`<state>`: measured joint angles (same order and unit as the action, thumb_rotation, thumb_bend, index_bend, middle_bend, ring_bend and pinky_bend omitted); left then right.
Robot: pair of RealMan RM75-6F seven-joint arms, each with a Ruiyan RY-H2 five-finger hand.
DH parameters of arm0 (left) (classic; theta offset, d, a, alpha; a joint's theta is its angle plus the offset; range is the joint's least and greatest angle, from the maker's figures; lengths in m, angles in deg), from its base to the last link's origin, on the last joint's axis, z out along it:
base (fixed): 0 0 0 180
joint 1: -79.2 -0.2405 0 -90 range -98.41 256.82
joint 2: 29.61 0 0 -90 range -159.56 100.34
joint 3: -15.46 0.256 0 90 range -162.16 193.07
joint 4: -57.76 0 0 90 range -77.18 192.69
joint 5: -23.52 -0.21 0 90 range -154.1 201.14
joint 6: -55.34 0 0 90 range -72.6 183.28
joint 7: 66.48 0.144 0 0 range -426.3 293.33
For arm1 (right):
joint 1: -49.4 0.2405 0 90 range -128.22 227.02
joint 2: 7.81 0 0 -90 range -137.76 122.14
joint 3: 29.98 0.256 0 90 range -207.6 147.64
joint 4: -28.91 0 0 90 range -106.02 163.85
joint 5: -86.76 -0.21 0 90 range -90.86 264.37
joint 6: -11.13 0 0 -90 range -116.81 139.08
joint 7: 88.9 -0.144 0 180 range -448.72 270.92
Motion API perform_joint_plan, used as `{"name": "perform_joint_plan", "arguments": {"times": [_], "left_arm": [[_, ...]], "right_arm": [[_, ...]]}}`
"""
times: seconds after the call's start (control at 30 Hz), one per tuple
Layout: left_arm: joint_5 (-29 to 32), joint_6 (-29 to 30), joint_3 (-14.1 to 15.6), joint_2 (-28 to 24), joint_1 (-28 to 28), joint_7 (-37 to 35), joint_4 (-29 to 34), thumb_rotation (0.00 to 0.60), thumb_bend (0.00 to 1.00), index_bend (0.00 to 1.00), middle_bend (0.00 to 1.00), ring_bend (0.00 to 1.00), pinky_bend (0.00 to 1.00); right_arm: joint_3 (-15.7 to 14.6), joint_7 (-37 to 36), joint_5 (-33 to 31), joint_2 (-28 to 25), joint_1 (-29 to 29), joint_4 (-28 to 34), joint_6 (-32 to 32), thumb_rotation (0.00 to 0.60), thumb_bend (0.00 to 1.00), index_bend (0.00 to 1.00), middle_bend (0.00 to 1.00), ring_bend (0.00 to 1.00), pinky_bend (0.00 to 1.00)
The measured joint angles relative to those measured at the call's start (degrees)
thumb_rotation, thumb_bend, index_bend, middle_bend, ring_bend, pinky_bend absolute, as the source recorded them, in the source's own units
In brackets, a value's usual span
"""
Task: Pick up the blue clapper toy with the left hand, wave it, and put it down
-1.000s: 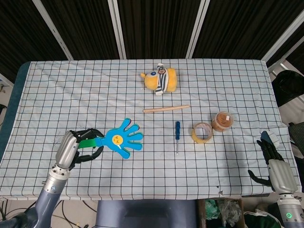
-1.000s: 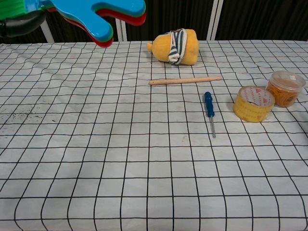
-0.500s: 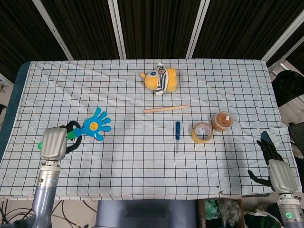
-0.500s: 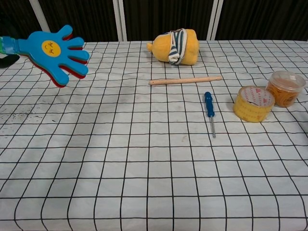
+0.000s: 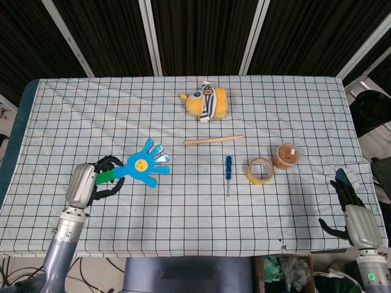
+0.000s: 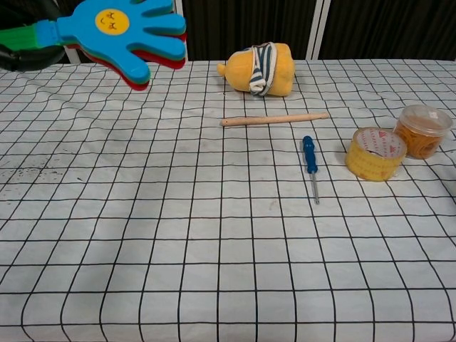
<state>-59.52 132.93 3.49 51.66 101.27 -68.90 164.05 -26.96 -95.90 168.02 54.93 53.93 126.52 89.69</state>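
My left hand [image 5: 88, 184] grips the green handle of the blue clapper toy [image 5: 145, 165], a hand-shaped paddle with a yellow smiley face, holding it in the air over the table's left side. In the chest view the blue clapper toy [image 6: 121, 31] fills the top left corner, with red and green layers showing beneath the blue one, and only dark fingers of my left hand [image 6: 18, 57] show at the frame edge. My right hand [image 5: 356, 215] hangs over the table's right front corner with its fingers apart and nothing in it.
On the checked tablecloth [image 5: 122, 110] lie a yellow plush toy [image 5: 208, 102], a wooden stick [image 5: 214, 140], a blue-handled screwdriver [image 5: 228, 173], a yellow tape roll [image 5: 259, 170] and a small lidded tub [image 5: 285, 155]. A dark chair [image 5: 372, 110] stands at the right.
The clapper swung left half a second ago and has now swung back to the right and upward, still in my left hand. The right hand has not moved.
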Motion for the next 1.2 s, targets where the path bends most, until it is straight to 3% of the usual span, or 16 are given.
{"name": "perform_joint_plan", "arguments": {"times": [0.17,0.47,0.73,0.83,1.0,1.1,1.2], "left_arm": [[-4.9,-3.5,0.9,-0.4,1.9,-6.0,-3.8,0.6,0.56,0.74,0.79,0.69,0.9],[-1.5,-15.7,3.1,1.0,8.0,4.0,-14.5,0.6,0.56,0.74,0.78,0.68,0.9],[3.5,-18.4,4.0,4.2,9.7,9.8,-18.7,0.6,0.53,0.71,0.72,0.63,0.81],[4.8,-17.9,4.1,4.8,9.7,11.8,-19.4,0.6,0.43,0.62,0.6,0.51,0.68],[7.7,-18.0,4.2,4.3,9.5,14.8,-19.0,0.6,0.1,0.33,0.16,0.08,0.24],[11.7,-18.6,4.0,3.6,9.4,18.1,-17.8,0.6,0.04,0.21,0.05,0.01,0.13],[15.9,-18.5,3.6,2.7,9.2,21.2,-15.9,0.6,0.02,0.15,0.01,0.0,0.1]], "right_arm": [[-0.1,0.0,0.1,0.0,0.0,-0.1,-0.1,0.6,0.22,0.0,0.0,0.0,0.15],[0.1,0.0,-0.1,0.0,0.0,0.0,-0.1,0.6,0.22,0.0,0.0,0.0,0.15],[0.1,-0.1,-0.3,-0.1,0.0,0.0,-0.1,0.6,0.22,0.0,0.0,0.0,0.15],[0.1,-0.1,-0.3,-0.1,0.1,0.0,-0.2,0.6,0.22,0.0,0.0,0.0,0.15],[0.1,-0.1,-0.3,-0.1,0.1,0.1,-0.3,0.6,0.22,0.0,0.0,0.0,0.15],[0.1,-0.1,-0.4,-0.1,0.0,0.1,-0.2,0.6,0.22,0.0,0.0,0.0,0.15],[0.1,-0.1,-0.4,-0.1,0.0,0.2,-0.2,0.6,0.22,0.0,0.0,0.0,0.15]]}}
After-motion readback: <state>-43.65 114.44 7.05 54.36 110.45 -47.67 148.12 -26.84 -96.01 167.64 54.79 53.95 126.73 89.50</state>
